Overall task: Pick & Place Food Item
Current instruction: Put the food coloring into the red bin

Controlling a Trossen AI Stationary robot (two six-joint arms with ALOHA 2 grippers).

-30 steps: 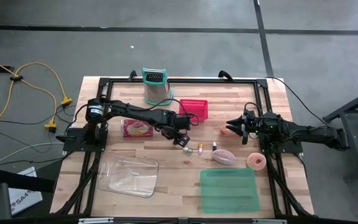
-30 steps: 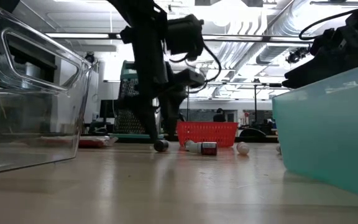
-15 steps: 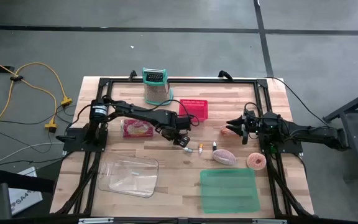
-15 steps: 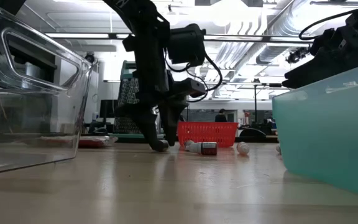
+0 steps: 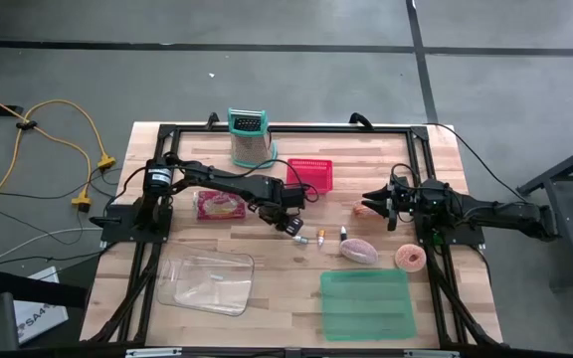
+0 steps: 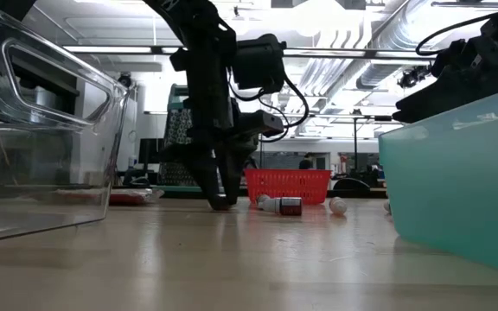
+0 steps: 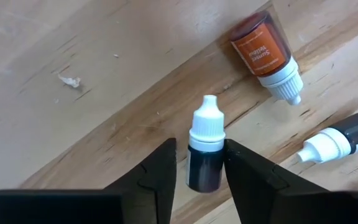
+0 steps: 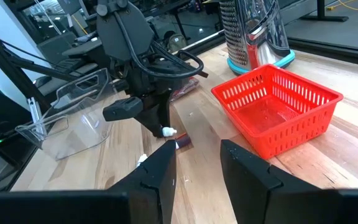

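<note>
Dark dropper bottle point(image 7: 205, 163) with white cap lies on the wood surface point(image 5: 277, 288) near centre, at about 6 to 7 o'clock from the red basket point(image 5: 311, 174). Left end effector point(image 7: 199, 169) is down over it, one finger on each side, narrow gap, pads just beside or touching the bottle; can't tell if the grip is firm. High view puts this end effector at point(image 5: 293, 225).

Two more dropper bottles just beyond: amber one point(image 7: 266, 55) and dark one point(image 7: 347, 138), both on their sides, apart from the fingers.

Outward: pink packaged food point(image 5: 219, 204) at 9 o'clock from the left end effector, clear tub point(image 5: 207, 282) at 7 o'clock, green bin point(image 5: 367, 303) at 4 o'clock, grater point(image 5: 248, 138) at 12 o'clock.

Right end effector point(image 5: 371, 206) hovers at 3 o'clock side of the surface, fingers narrowly parted, nothing between them in the wrist view.
</note>
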